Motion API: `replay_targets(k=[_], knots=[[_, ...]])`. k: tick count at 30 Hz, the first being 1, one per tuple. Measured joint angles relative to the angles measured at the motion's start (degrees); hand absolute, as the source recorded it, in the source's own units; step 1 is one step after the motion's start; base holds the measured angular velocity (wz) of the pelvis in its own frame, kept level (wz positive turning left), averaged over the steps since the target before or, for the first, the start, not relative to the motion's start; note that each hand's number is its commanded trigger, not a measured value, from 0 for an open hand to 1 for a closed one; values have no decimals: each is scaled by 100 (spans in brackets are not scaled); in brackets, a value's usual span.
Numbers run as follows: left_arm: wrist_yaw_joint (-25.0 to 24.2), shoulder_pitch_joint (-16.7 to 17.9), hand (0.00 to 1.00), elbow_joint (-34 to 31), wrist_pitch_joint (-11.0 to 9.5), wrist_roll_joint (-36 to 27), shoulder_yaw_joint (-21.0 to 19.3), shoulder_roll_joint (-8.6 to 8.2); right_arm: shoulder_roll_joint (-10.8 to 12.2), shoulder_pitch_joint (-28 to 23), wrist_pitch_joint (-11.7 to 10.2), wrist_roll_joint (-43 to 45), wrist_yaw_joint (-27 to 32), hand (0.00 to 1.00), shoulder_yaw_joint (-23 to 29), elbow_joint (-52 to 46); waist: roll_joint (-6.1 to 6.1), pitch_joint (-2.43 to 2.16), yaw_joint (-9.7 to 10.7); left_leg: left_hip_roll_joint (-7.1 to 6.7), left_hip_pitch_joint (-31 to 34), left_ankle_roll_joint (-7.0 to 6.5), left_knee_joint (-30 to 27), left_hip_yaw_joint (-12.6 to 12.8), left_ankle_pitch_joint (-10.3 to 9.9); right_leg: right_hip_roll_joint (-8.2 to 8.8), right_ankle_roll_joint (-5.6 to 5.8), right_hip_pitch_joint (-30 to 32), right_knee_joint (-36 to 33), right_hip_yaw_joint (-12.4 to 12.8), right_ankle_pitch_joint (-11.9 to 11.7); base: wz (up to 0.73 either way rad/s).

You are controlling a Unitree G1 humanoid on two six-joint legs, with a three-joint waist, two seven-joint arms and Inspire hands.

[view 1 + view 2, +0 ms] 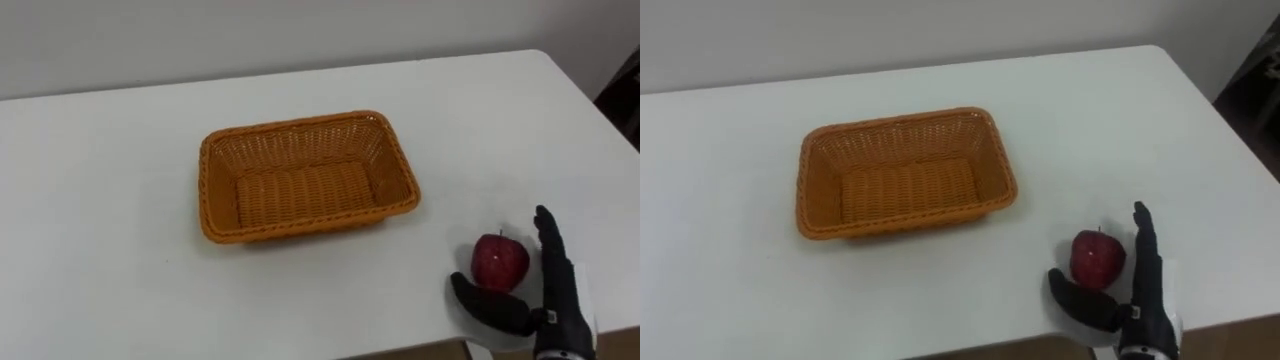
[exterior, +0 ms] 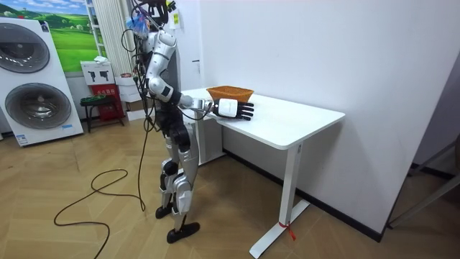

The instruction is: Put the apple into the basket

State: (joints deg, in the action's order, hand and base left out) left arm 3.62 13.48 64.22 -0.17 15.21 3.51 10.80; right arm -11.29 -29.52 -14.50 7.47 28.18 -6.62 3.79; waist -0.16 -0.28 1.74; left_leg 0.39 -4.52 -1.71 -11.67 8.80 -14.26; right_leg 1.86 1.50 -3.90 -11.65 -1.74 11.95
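At the near right edge of the table (image 1: 120, 285), right hand (image 1: 558, 300) spread open, thumb on one side and straight fingers on the other side of the apple (image 1: 500, 262), not yet clasping it. Apple upright on the tabletop. Best to close evenly around its widest part, lift straight up, then carry left and forward. Farther off, near the table's middle, basket (image 1: 300, 148) empty, ready for a gentle set-down inside.
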Motion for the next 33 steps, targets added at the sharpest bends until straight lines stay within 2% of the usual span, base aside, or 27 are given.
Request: replay_targets(k=[5, 9, 17, 22, 23, 25, 26, 29, 30, 31, 33], knots=[[69, 4, 0, 4, 12, 0, 208, 9, -46, -35, -131, 375, 290, 100, 2, 193, 47, -38, 69, -1, 1, 1, 2, -1, 0, -2, 0, -3, -1, 12, -2, 0], [80, 18, 0, -5, 27, 2, 244, 17, -171, 40, -218, 539, 461, 100, 134, 365, 58, -57, 124, 1, -15, 7, 38, 2, 4, -10, -1, -7, 30, 18, -12, 0], [95, 2, 0, -12, 64, -6, 347, 25, -208, 103, -205, 659, 792, 100, 167, 464, 65, -68, 109, 13, -40, 12, 35, 10, 7, -21, -8, -19, 113, 7, -28, 0], [82, -15, 0, -11, 48, -5, 404, 23, -186, 166, -111, 633, 788, 100, 101, 531, 16, -36, 76, 14, -109, 12, 45, 11, 7, -23, -8, -97, 131, 7, -28, -1], [78, -19, 0, -9, 48, -11, 429, 23, -153, 216, -100, 579, 763, 100, 37, 500, 21, -35, 72, 13, -106, 12, 51, 12, 7, -22, -8, -102, 138, -8, -28, 0], [67, -21, 0, -5, 42, -76, 460, 20, -25, 292, -93, 498, 726, 100, -31, 496, -28, -6, 73, 13, -95, 12, 56, 21, 7, -22, -14, -110, 164, -21, -33, -2], [66, -20, 0, 21, 19, -112, 466, 14, 41, 339, -77, 431, 725, 100, -72, 457, -20, -12, 73, 14, -87, 13, 56, 21, 7, -24, -16, -114, 162, -22, -42, 0], [59, -20, 0, 47, 7, -130, 465, 13, 38, 373, -9, 283, 611, 100, -207, 329, -25, 0, -22, 12, -72, 13, 69, 21, 6, -25, -7, -112, 160, -20, -70, 0], [52, -21, 0, 97, -11, -130, 466, 12, 33, 374, 84, 208, 584, 100, -273, 187, -35, 14, -71, 9, -73, 13, 79, 21, 7, -24, -4, -112, 155, -20, -73, 0], [44, -25, 0, 137, -17, -131, 462, 13, 33, 384, 91, 197, 576, 100, -302, 119, -4, 4, -82, 8, -72, 13, 80, 20, 7, -24, -3, -113, 152, -21, -75, 0], [-22, -51, 0, 249, -11, -201, 452, 19, 30, 529, 87, 180, 554, 100, -373, -130, 5, 33, -105, 10, -73, 13, 78, 18, 7, -22, -2, -95, 103, -51, -75, 0]])
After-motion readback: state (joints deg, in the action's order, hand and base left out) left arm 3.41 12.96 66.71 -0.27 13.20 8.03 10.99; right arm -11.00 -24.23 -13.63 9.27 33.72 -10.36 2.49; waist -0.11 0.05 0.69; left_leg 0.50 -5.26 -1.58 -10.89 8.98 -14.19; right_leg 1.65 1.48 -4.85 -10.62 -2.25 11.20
